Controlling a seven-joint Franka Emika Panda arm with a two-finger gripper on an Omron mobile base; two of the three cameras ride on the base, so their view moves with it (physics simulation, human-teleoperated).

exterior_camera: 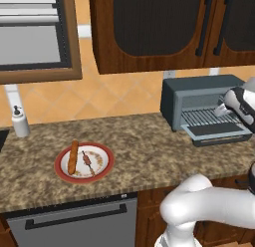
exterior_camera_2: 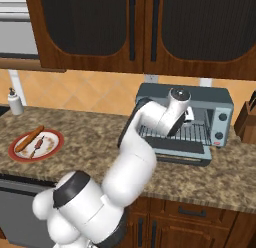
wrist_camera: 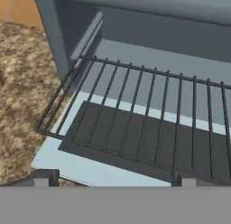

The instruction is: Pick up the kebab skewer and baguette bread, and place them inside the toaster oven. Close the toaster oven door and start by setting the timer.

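The toaster oven (exterior_camera: 199, 87) (exterior_camera_2: 216, 99) stands on the counter with its door (exterior_camera: 220, 132) (exterior_camera_2: 172, 153) (wrist_camera: 67, 161) folded down flat. Its wire rack (wrist_camera: 149, 119) reaches out over the door's dark glass. My gripper (exterior_camera: 222, 110) (wrist_camera: 115, 178) hovers at the oven's mouth, just above the rack, open with nothing between its fingers. Far to the left on a red-rimmed plate (exterior_camera: 61, 172) (exterior_camera_2: 56, 140) lie the baguette bread (exterior_camera: 73, 156) (exterior_camera_2: 29, 138) and, beside it, the thin kebab skewer (exterior_camera: 88, 163) (exterior_camera_2: 39, 146).
A soap dispenser (exterior_camera: 20, 122) (exterior_camera_2: 15, 102) stands at the counter's back left. A knife block (exterior_camera_2: 247, 121) sits right of the oven. Dark wall cabinets (exterior_camera: 164, 27) hang low above the oven. A dishwasher front (exterior_camera: 74, 225) lies below the plate.
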